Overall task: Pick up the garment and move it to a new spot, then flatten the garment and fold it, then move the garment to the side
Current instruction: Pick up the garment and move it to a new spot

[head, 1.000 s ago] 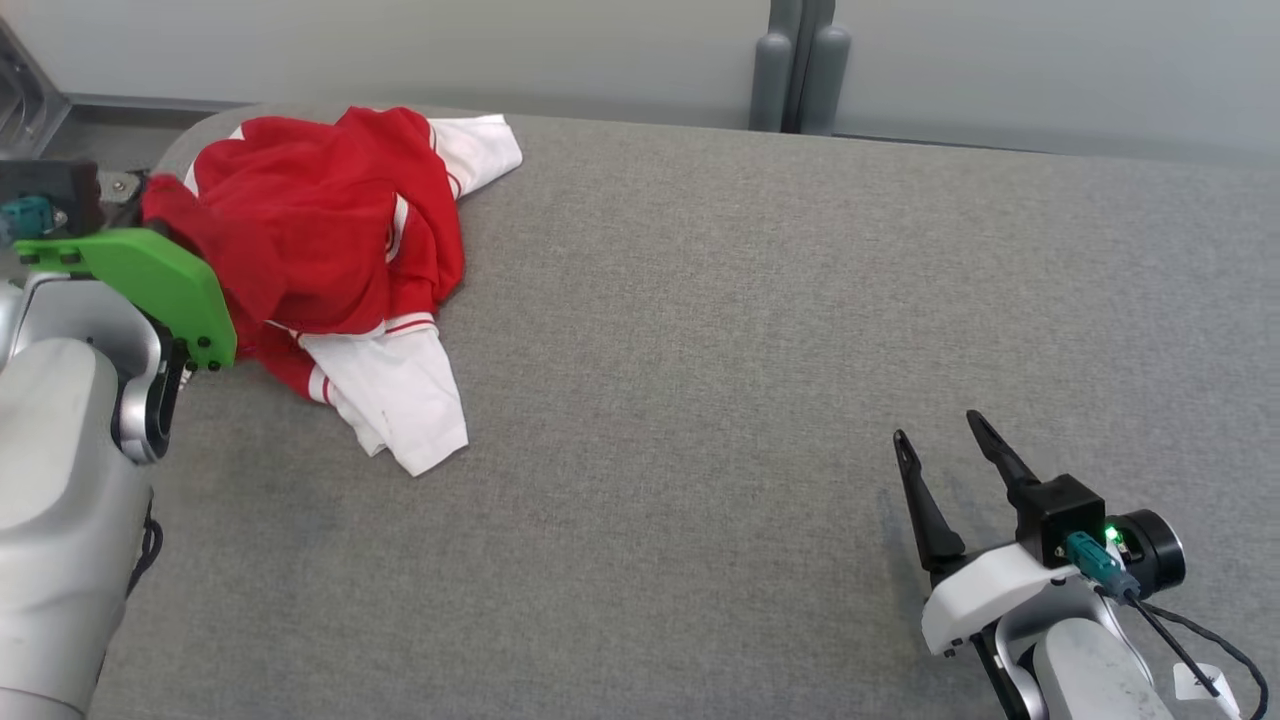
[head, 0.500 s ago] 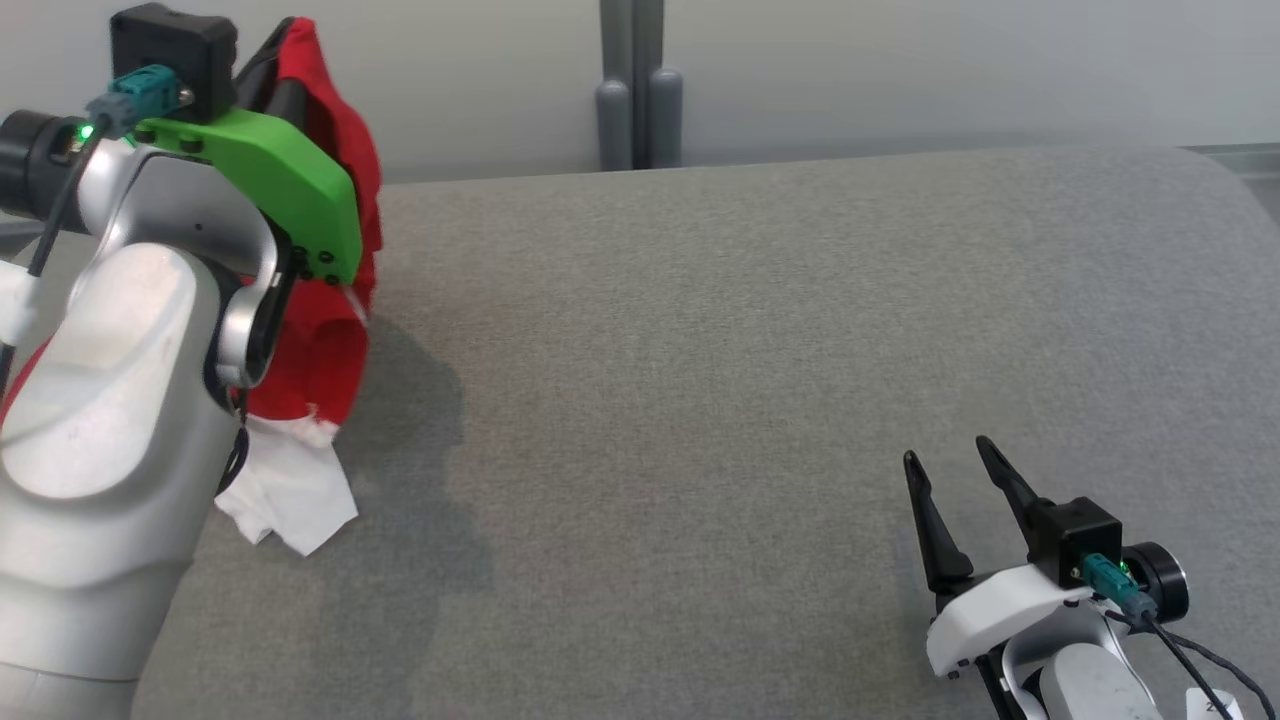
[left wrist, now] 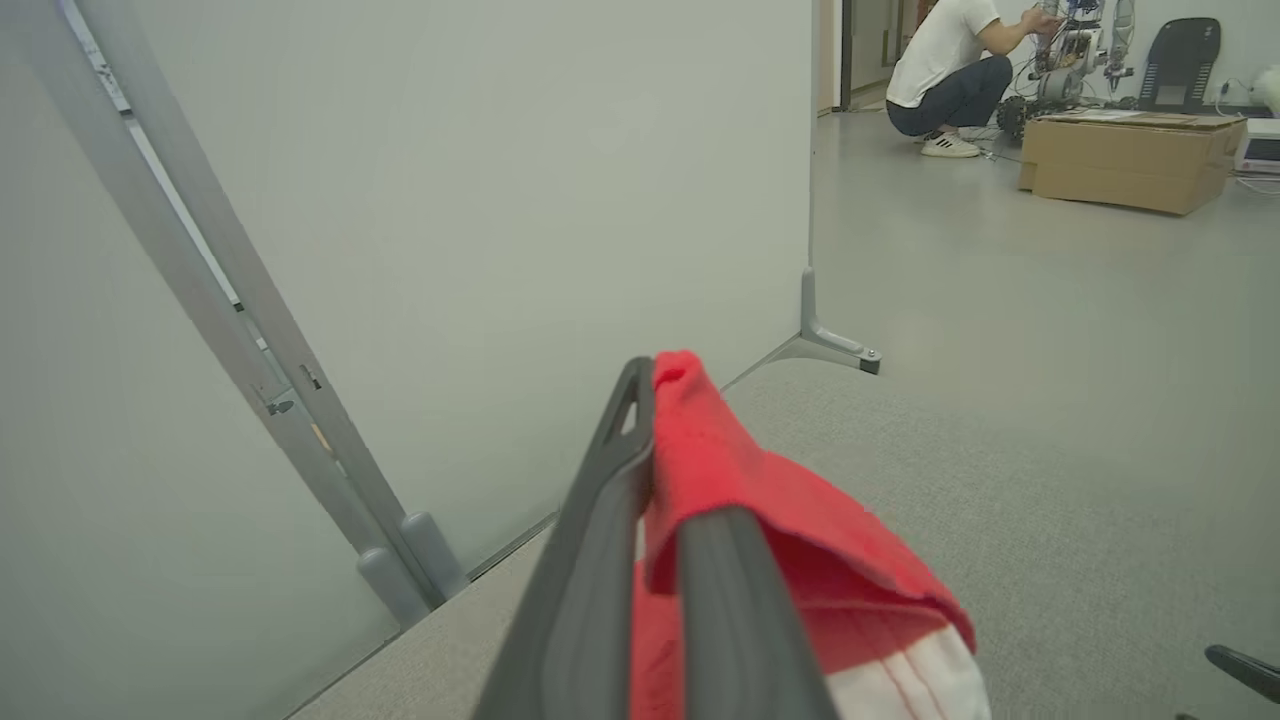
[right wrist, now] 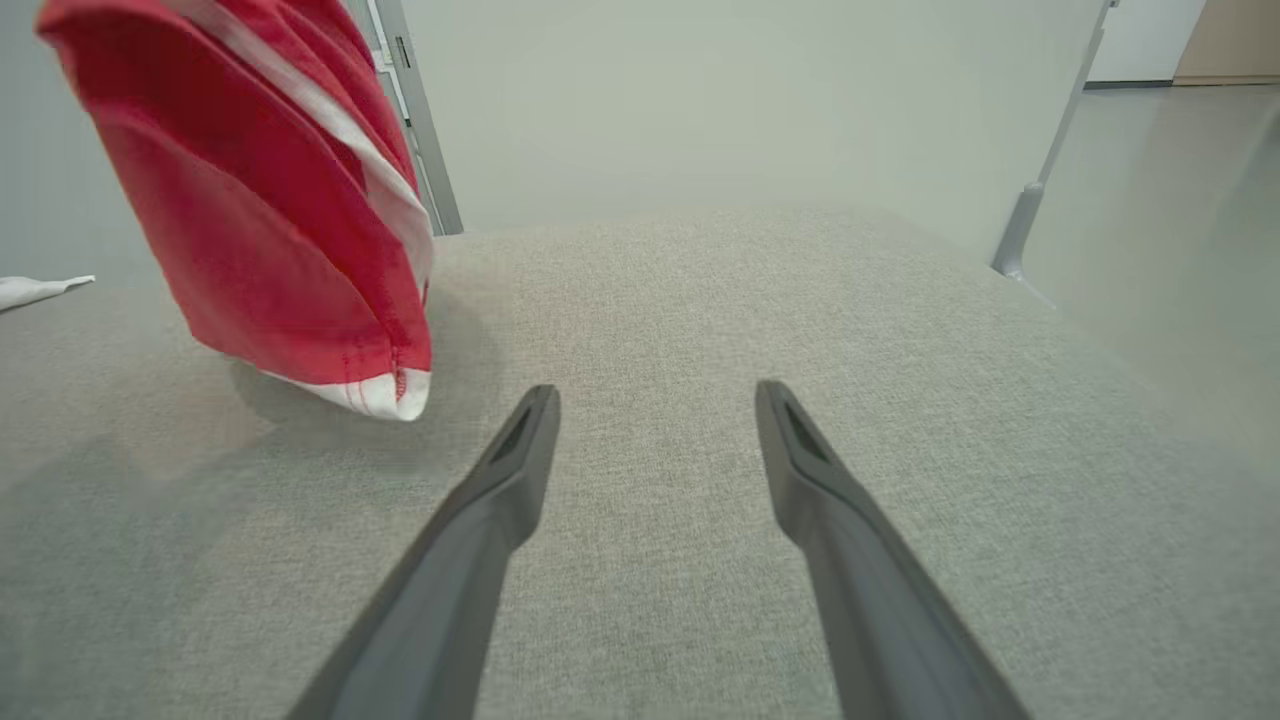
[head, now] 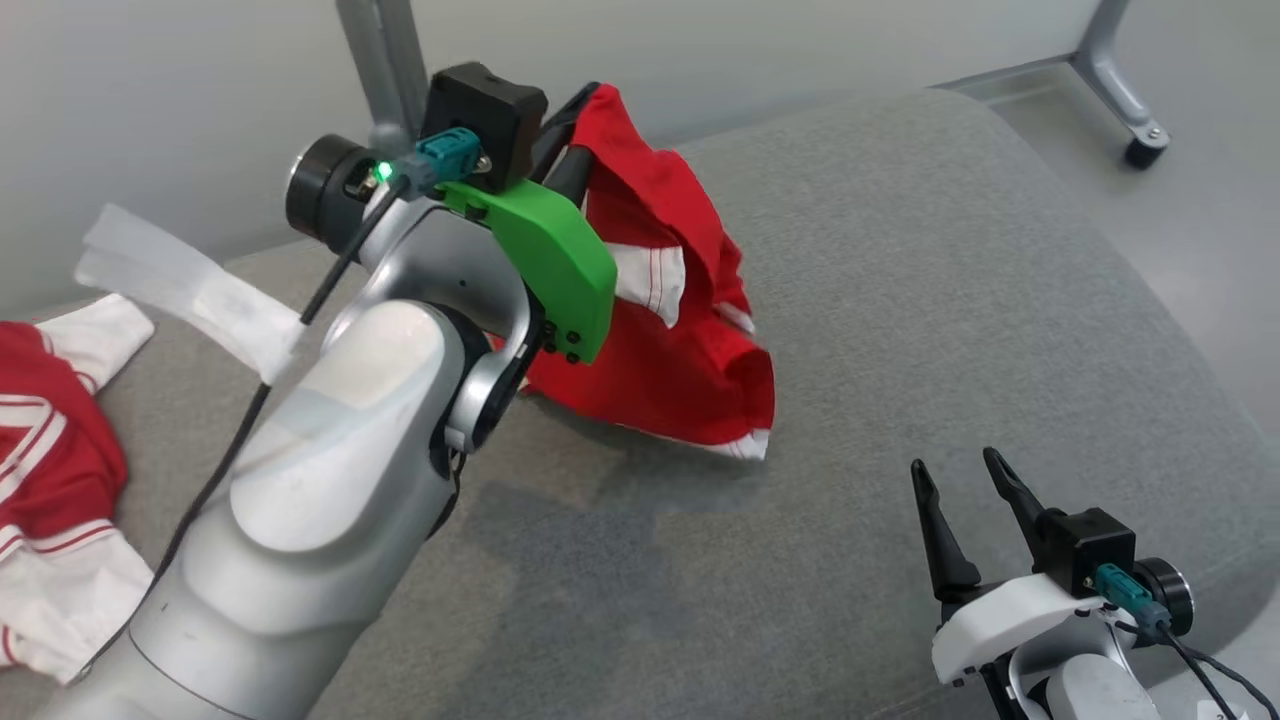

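Near right, the right gripper (head: pixel 952 462) sits low over the grey padded table (head: pixel 900 300), its fingers spread apart and empty. Left of centre, the raised left arm (head: pixel 330 480) ends in the left gripper (head: pixel 580 105), which pinches a fold of the red, white-trimmed garment (head: pixel 680 350); the garment hangs bunched over mid-table, and hem contact cannot be told. A second red-and-white garment (head: pixel 50 450) lies at the near left, a partition (head: pixel 700 40) stands behind the table, and far off a person (left wrist: pixel 950 70) crouches by a cardboard box (left wrist: pixel 1130 160).

Red garment (head: pixel 690 340) with white trim; grey table (head: pixel 900 300).
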Controlling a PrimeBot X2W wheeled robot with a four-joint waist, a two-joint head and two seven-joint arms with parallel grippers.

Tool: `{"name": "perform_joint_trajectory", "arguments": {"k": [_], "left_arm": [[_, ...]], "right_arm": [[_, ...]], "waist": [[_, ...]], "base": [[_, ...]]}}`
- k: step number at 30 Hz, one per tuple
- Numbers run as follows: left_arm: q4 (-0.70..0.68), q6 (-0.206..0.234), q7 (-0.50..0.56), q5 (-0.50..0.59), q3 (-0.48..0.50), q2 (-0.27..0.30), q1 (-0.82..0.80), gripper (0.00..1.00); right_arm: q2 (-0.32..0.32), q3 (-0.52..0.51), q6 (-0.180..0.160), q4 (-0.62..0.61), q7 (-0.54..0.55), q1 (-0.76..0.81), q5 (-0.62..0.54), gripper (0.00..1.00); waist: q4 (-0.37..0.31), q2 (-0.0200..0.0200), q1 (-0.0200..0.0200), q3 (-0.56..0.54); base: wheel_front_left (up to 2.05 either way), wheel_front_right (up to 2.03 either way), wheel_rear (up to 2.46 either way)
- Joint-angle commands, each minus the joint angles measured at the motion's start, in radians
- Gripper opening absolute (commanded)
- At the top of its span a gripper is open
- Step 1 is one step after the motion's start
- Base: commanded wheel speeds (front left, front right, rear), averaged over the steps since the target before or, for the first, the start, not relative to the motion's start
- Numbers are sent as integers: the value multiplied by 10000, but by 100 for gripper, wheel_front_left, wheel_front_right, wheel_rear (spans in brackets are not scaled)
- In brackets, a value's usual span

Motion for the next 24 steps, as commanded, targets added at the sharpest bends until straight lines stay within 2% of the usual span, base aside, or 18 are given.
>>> {"name": "perform_joint_trajectory", "arguments": {"k": [1,9,22,23,24], "left_arm": [[157,99,-4,-111,-60,-46,285,0],[1291,176,-193,-366,-301,-170,1337,0],[3484,-190,-951,-786,-469,-357,2283,0],[3588,-198,-1063,-692,-515,-353,2277,12],[3681,-234,-1188,-720,-514,-403,2312,78]], "right_arm": [[-7,-15,-12,-45,-34,142,58,100],[-4,-70,-13,-121,-34,200,97,100],[-8,-33,-14,-60,-34,-35,-63,100],[-6,-12,-14,-43,-34,-35,-110,100],[-8,-28,-14,-34,-34,-40,-154,100]], "waist": [[-1117,-1,0,77],[-1405,-1,0,267],[-583,-1,0,406],[-509,-1,0,379],[-424,-1,0,348]], "base": [[0,0,0],[0,0,0],[0,0,0],[0,0,0],[0,0,0]]}}
